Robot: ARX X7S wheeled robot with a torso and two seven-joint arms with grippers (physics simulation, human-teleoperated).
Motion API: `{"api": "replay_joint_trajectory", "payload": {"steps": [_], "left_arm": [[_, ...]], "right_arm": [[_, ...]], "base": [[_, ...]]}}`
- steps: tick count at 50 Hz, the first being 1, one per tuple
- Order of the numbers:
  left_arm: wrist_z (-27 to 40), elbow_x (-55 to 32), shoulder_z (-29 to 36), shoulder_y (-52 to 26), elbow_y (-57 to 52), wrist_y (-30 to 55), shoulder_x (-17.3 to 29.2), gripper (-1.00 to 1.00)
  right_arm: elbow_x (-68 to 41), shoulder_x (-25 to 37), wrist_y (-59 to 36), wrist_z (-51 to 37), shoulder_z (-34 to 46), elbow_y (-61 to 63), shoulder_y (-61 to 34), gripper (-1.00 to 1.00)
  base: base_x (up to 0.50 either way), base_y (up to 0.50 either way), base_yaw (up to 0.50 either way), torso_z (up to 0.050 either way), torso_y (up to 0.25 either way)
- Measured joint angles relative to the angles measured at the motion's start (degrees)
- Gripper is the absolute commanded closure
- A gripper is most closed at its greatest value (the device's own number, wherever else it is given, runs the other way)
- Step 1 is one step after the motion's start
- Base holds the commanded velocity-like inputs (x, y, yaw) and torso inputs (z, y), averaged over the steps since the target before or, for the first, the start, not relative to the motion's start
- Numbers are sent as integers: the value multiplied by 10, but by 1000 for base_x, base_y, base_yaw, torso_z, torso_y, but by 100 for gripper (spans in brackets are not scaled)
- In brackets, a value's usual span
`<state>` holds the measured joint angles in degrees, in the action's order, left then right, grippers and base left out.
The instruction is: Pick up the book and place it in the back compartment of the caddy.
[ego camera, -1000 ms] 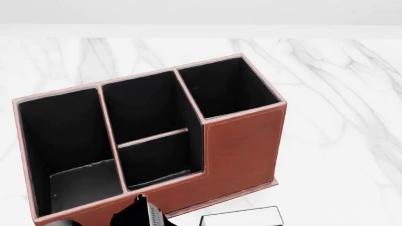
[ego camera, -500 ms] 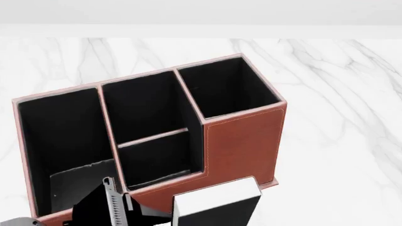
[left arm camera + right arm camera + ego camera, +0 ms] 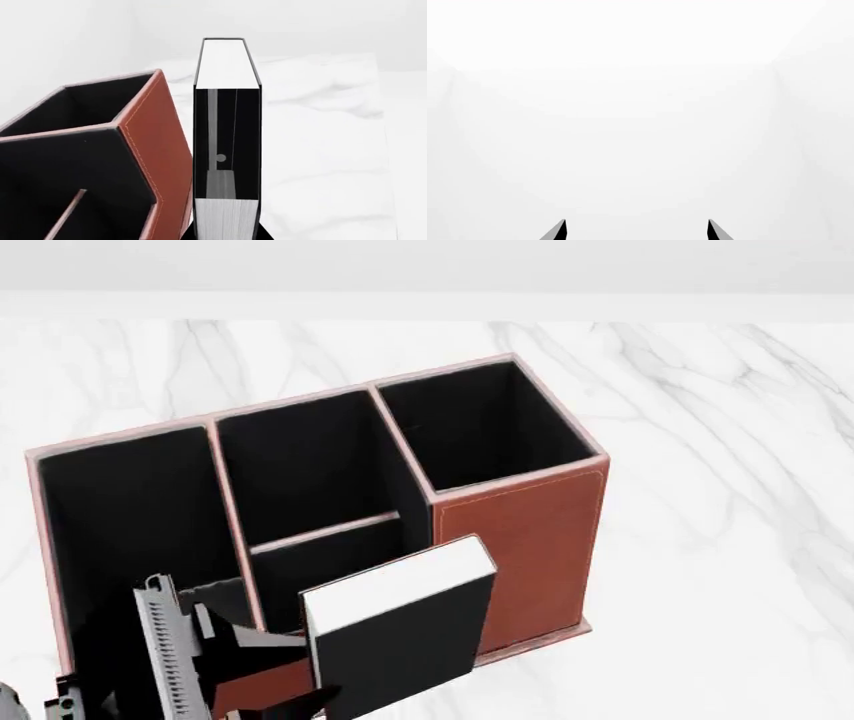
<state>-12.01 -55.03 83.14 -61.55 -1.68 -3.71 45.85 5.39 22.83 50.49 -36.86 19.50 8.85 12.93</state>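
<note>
On the white marble counter (image 3: 721,540), the caddy's (image 3: 521,540) four black cells lie bare; the left gripper (image 3: 287,695) pinches the book (image 3: 400,635) just before it, the right gripper (image 3: 636,231) spread.

The caddy (image 3: 527,530) stands alone on the marble table (image 3: 721,420), with open tabletop on its far side and to the right. All four black-lined cells gape upward, nothing lying in them. The raised book (image 3: 400,625), carried by the left gripper (image 3: 287,680), hangs over the low front wall, partly screening the small cell (image 3: 320,570).
</note>
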Motion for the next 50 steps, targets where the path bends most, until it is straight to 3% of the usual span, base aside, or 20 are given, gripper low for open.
{"api": "replay_joint_trajectory", "payload": {"steps": [31,50], "left_arm": [[-115,-160,-36,-26,92,52,-2,100],[-155,-197,-34,-32,128,85,-24,100]], "right_arm": [[9,-1,-8,-3,6,-2,-3,-100],[9,-10,-73,-10,-1,17,-4,-100]], "base": [[0,0,0,0,1],[0,0,0,0,2]]}}
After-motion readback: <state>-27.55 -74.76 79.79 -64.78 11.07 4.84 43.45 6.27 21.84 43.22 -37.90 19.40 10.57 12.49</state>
